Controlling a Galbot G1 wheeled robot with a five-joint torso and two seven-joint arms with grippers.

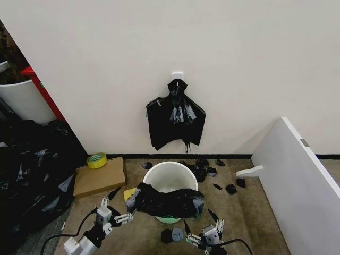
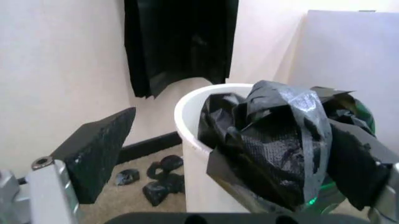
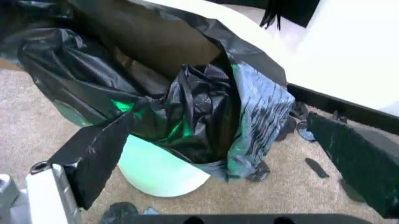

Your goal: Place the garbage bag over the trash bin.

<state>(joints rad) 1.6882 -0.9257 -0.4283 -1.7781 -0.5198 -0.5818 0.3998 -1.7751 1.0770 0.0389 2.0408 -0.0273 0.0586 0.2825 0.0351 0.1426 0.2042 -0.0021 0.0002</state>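
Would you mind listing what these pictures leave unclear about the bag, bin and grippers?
- Head view: the garbage bag covers the trash bin front wall.
- Left wrist view: the left gripper far pad covers some bag folds.
- Head view: right gripper arm cut by the bottom edge.

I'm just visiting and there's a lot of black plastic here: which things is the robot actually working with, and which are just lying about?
In use:
garbage bag, draped on the bin's near side
trash bin
left gripper, open
right gripper, open

Lying about:
hanging bunch of bags
cardboard box
tape roll
plastic heap
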